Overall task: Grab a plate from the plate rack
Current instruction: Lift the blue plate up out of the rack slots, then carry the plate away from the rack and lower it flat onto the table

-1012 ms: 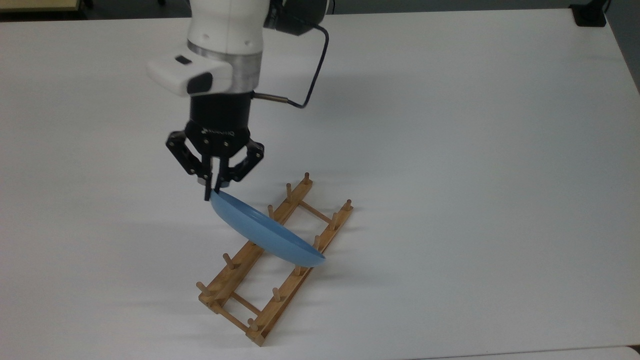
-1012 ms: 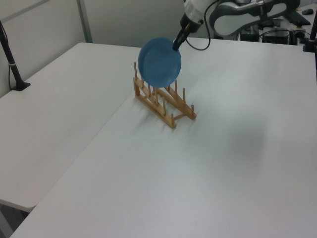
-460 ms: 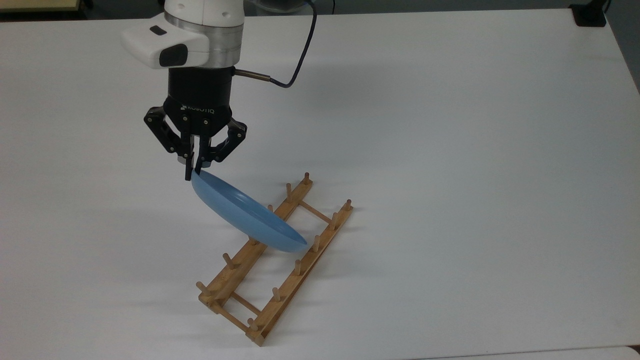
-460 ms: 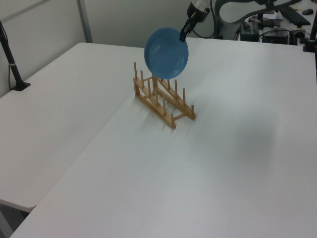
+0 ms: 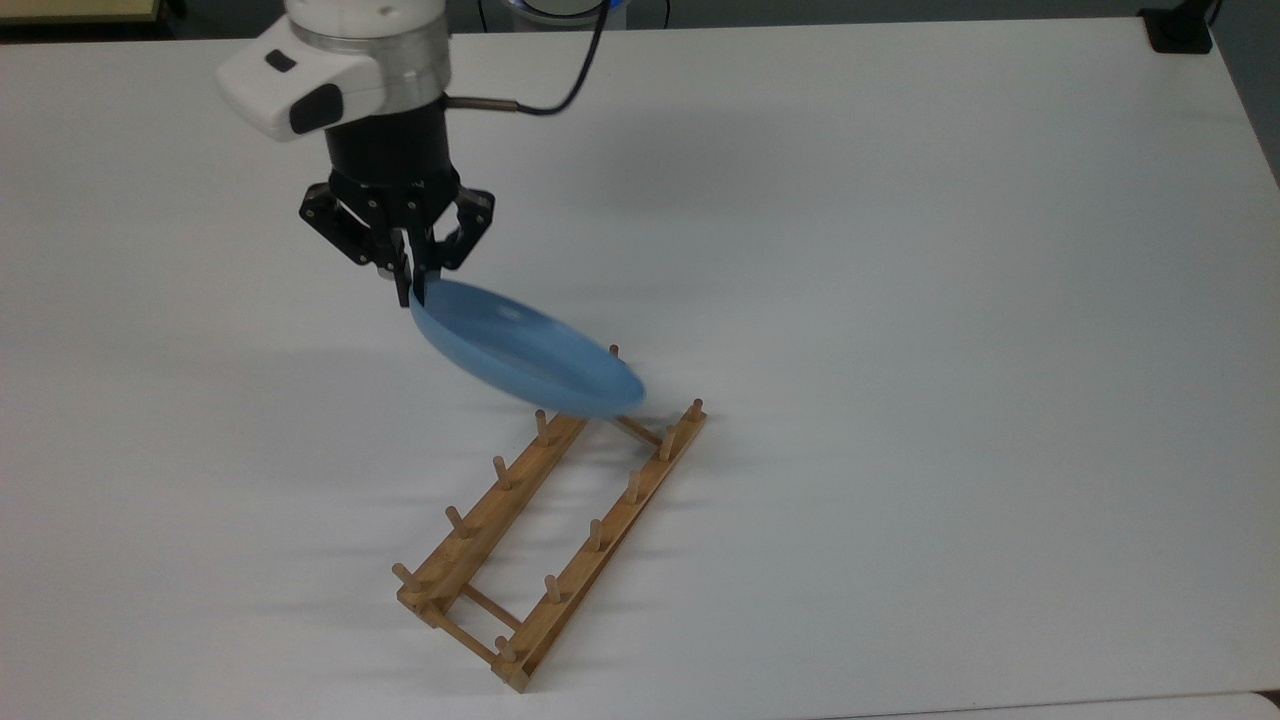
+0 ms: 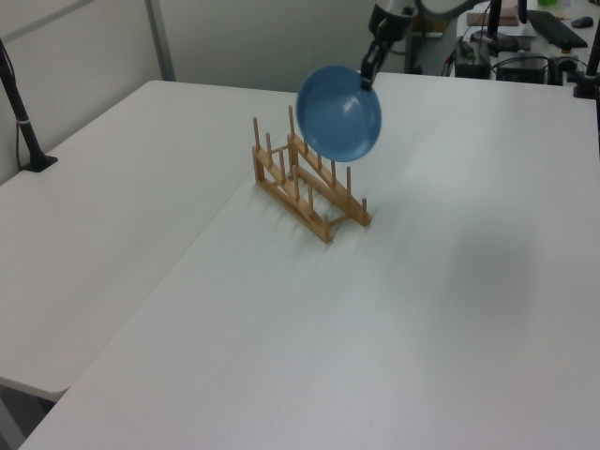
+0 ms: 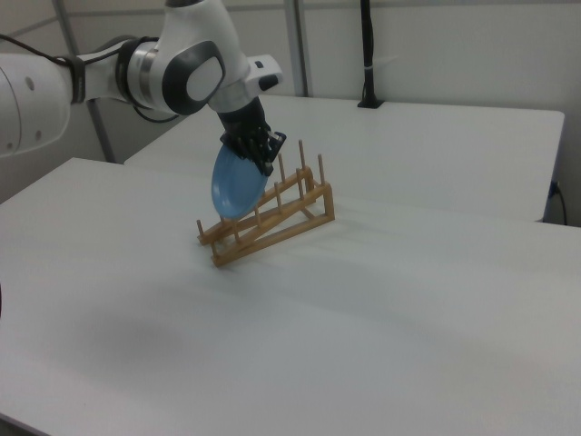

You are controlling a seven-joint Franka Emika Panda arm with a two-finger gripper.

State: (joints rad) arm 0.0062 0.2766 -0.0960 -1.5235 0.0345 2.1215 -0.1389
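My gripper (image 5: 411,292) (image 6: 367,79) (image 7: 265,167) is shut on the rim of the light-blue plate (image 5: 525,348) (image 6: 339,113) (image 7: 235,187). The plate hangs tilted in the air, clear of the pegs. Beneath it the light-brown wooden plate rack (image 5: 545,525) (image 6: 307,190) (image 7: 269,216) stands on the white table with nothing in its slots. In the top view the plate covers the rack's far end, and in the left view it floats above the rack's right half.
The white table (image 5: 950,350) stretches wide around the rack. A black post (image 6: 21,108) stands at the left view's left edge, and another black pole (image 7: 367,54) rises at the back of the right view. Equipment sits behind the table (image 6: 525,37).
The plate has risen out of the rack and swung toward the top view's upper edge, tilting flatter. The gripper has moved up and away from the rack with it.
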